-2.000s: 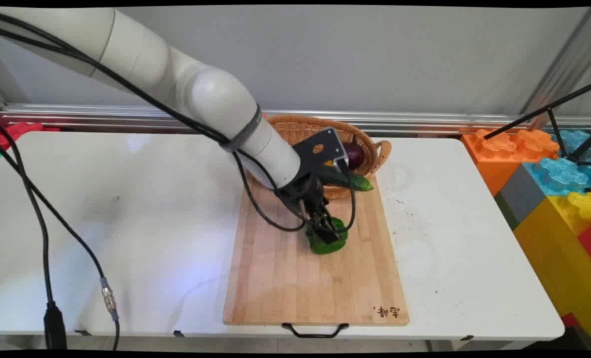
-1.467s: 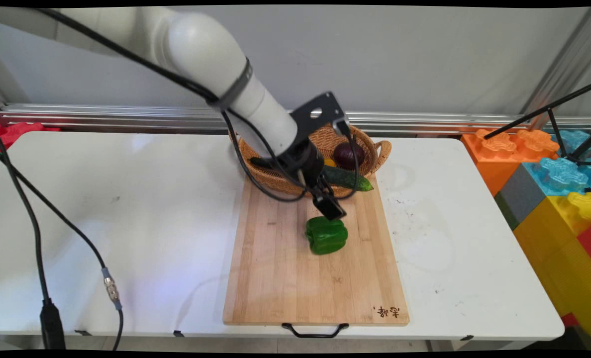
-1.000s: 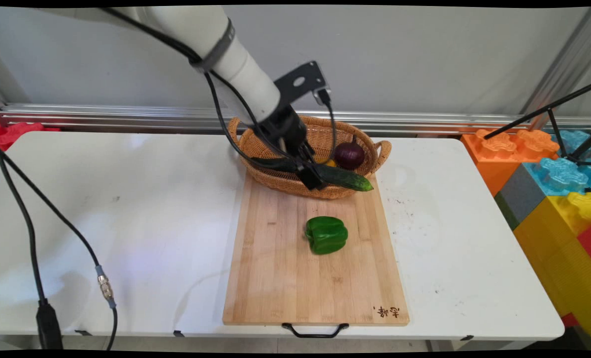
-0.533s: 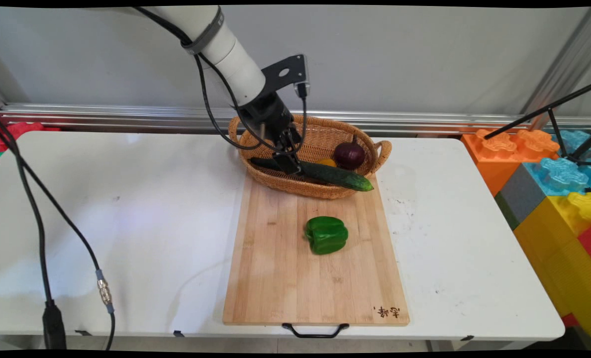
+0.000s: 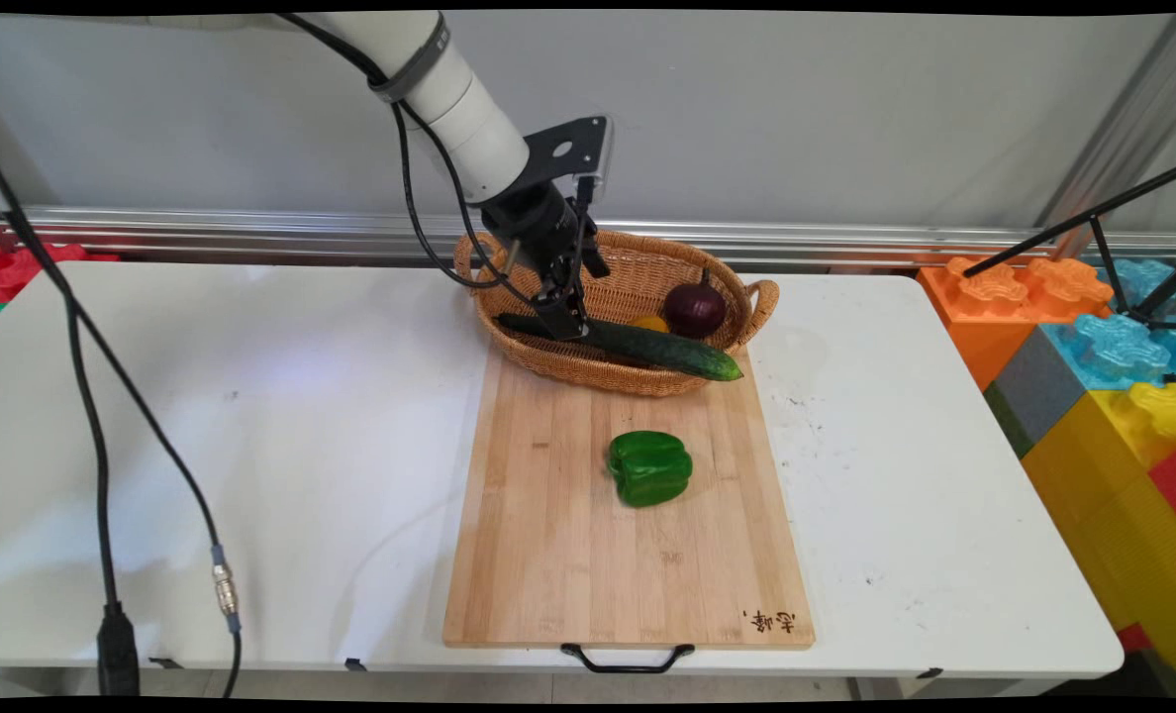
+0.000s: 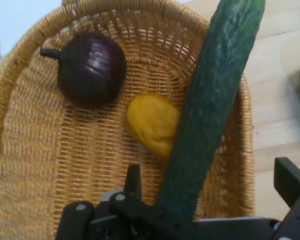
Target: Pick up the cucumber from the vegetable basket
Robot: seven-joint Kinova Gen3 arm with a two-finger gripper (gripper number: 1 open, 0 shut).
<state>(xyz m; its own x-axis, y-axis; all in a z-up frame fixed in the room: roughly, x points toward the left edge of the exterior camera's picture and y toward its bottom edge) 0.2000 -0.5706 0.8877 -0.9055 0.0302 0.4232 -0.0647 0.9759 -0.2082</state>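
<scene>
1. White table (image 5: 251, 396) under a grey wall; the wooden cutting board (image 5: 568, 555) serves as the landmark, lying at the table's near edge, its black handle toward the camera.
2. Left of the board, black cables (image 5: 103, 465) hang across bare tabletop. If the arm swings wide, that slack could drag across the table or catch on its edge.
3. At the board's far end stands a wicker basket (image 5: 707, 267), its near rim overlapping the wood. The gripper (image 5: 566, 319) hangs over the basket's left part. Its fingers (image 6: 290, 180) are spread wide, straddling the cucumber (image 5: 647, 349) without visibly pressing it; they hold nothing.
4. The cucumber lies slantwise, one end deep in the basket, the other poking over the near rim above the board. Gripped this close to one end, it would likely pivot and could slip, or lever against the rim and tip the basket.
5. Beside it in the basket rest a yellow piece (image 6: 152, 122), touching the cucumber, and a red onion (image 6: 90, 67) farther off. A lower finger might nudge the yellow piece.
6. A green pepper (image 5: 649, 467) sits alone mid-board, below the overhanging tip; a dropped cucumber could knock it.
7. Right of the board, off the table, stand large toy blocks (image 5: 1093, 347).
</scene>
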